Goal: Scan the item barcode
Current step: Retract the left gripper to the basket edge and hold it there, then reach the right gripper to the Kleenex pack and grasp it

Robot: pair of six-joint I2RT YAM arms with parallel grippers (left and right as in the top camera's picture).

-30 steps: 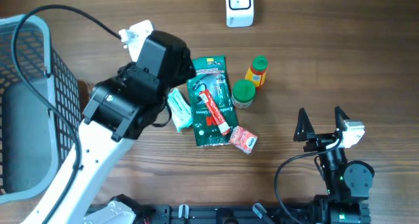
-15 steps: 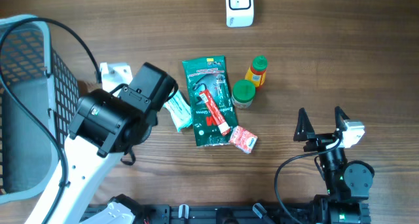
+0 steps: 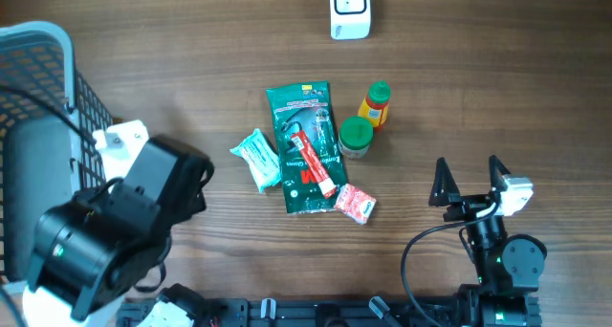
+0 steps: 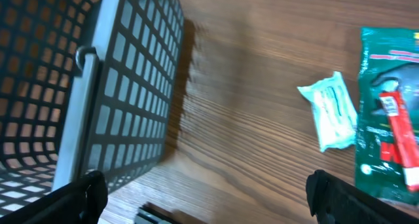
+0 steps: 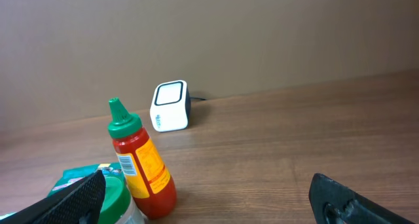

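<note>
**Layout.** The white box-shaped barcode scanner (image 3: 350, 9) stands at the far edge of the brown wooden table (image 3: 497, 69). The goods lie in one cluster nearer the robot than the scanner. A red plastic sauce bottle with a green cap (image 3: 375, 104) is closest to the scanner, and a green-lidded jar (image 3: 356, 136) comes next. Beyond those are a green foil pouch (image 3: 304, 112) with a red stick packet (image 3: 314, 164) lying across it, and a pale teal wrapped packet (image 3: 259, 159). A small red-and-white sachet (image 3: 355, 204) lies farthest from the scanner. A grey mesh basket (image 3: 38, 126) sits well to the scanner's left.

**Pincers.** The left pincer (image 4: 206, 198) hangs well left of the scanner, spread fully and holding nothing. The right pincer (image 3: 469, 179) rests to the scanner's right, much nearer the robot, equally wide and empty.

**Assessment.** No item is in hand, so choosing and grasping one appears to be the step.

**Recommendation.** Take one item only, clear of its neighbours. The bottle looks the soundest choice, being upright and nearest the scanner. Grip it across the body below the cap, leave the label uncovered, then turn the label squarely to the scanner's window. The code is on the side of the label, facing the right pincer.
</note>
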